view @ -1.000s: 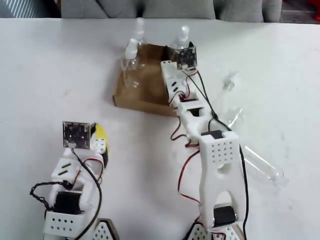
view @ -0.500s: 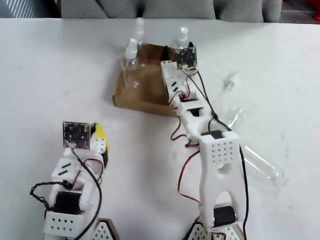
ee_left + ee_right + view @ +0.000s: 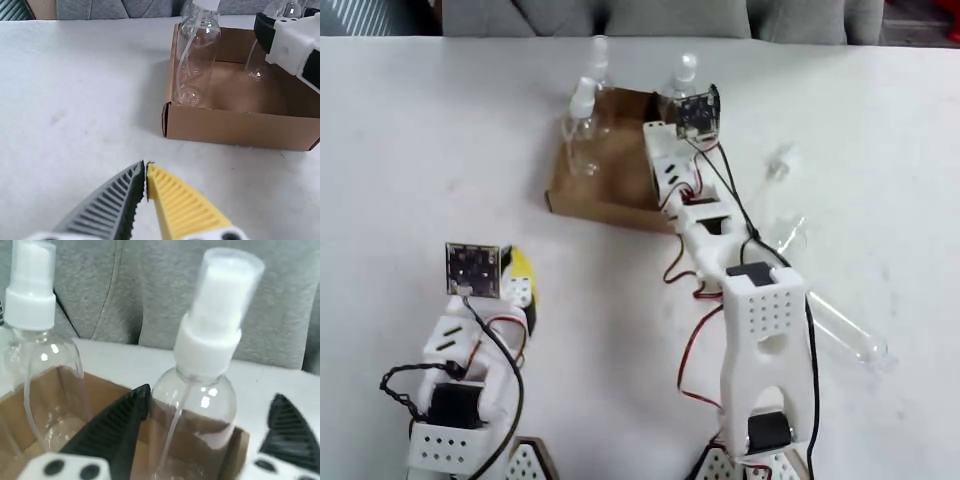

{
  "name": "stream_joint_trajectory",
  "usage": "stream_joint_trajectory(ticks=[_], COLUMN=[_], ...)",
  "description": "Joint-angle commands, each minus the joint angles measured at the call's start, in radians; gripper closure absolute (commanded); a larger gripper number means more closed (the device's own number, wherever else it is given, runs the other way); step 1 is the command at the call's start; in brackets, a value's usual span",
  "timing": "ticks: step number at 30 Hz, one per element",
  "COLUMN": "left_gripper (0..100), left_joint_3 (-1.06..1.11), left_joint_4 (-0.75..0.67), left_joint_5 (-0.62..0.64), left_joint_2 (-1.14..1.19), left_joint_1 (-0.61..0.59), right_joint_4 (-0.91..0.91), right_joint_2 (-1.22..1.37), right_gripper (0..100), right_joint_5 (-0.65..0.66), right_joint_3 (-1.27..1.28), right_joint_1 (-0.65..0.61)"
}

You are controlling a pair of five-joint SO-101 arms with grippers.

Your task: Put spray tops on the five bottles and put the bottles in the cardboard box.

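Upper centre: the right gripper (image 3: 210, 396), jaws apart, straddles a capped spray bottle (image 3: 685, 72) in the cardboard box (image 3: 610, 207), beside another capped bottle (image 3: 582, 128). At right, an uncapped bottle (image 3: 845, 332) and a loose spray top (image 3: 780, 160) await. The left gripper (image 3: 145, 168) sits closed, lower left.

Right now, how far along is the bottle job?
Done: two capped bottles stand in the cardboard box. In hand: the right gripper sits open around a third capped bottle there. To do: two bottles lying on the table, with a loose spray top.
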Motion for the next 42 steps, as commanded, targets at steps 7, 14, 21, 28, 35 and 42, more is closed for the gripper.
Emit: stream_joint_trajectory(ticks=[7, 14, 21, 28, 35, 42], left_gripper=[98, 98, 98, 98, 98, 98], left_joint_3=[0.0, 0.0, 0.0, 0.0, 0.0, 0.0], left_joint_4=[-0.005, -0.005, -0.005, -0.021, -0.021, -0.023], left_joint_5=[0.003, 0.003, 0.003, 0.003, 0.003, 0.0], left_joint_2=[-0.008, -0.008, -0.008, -0.005, -0.005, -0.005], left_joint_1=[-0.01, -0.01, -0.01, -0.01, -0.01, -0.01], right_joint_4=[0.025, 0.082, 0.084, 0.084, 0.084, 0.085], right_joint_2=[-0.105, -0.128, -0.165, -0.286, -0.344, -0.404], right_gripper=[64.1, 61.9, 57.7, 57.7, 57.7, 57.7], right_joint_5=[-0.08, -0.107, -0.107, -0.107, -0.109, -0.109], right_joint_3=[-0.009, -0.008, 0.023, 0.123, 0.158, 0.158], right_joint_1=[0.012, 0.015, 0.016, 0.013, 0.008, 0.007])
